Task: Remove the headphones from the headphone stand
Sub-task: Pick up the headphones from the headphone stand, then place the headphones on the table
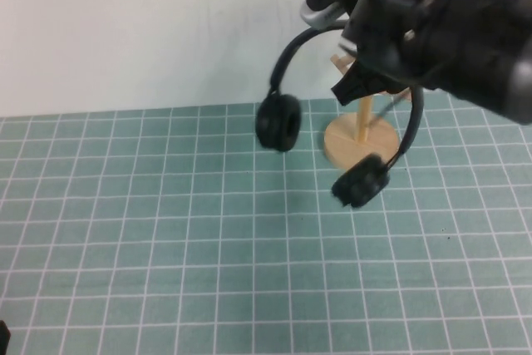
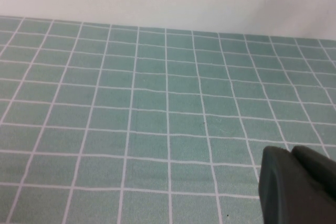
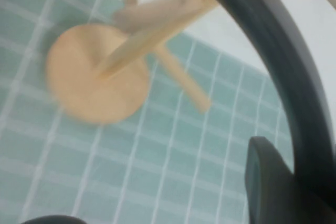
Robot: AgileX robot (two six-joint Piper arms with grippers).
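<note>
- Right of centre on the mat: the stand, a pale wooden pole on a round disc base, with angled pegs; its upper part is largely hidden in the high view by the right arm.
- Mat: green, ruled with a white grid, covering the table up to a plain white wall.
- Headphones: matte black, thin curved headband, two round padded cups. The band is held high at the stand's top; one cup hangs left of the pole, clear of the mat, the other hangs in front of the base, to its right.
- Whether the band rests on a peg cannot be told, the gripper being in the way.
- Right gripper: black, raised at the stand's top, reached in from the right, closed about the headband. In the right wrist view the band is seen close, curving past one dark finger, with the disc base and pegs below.
- Left gripper: low over bare mat, well apart from the stand; only a dark tip is seen in the left wrist view, and the gripper is closed.
</note>
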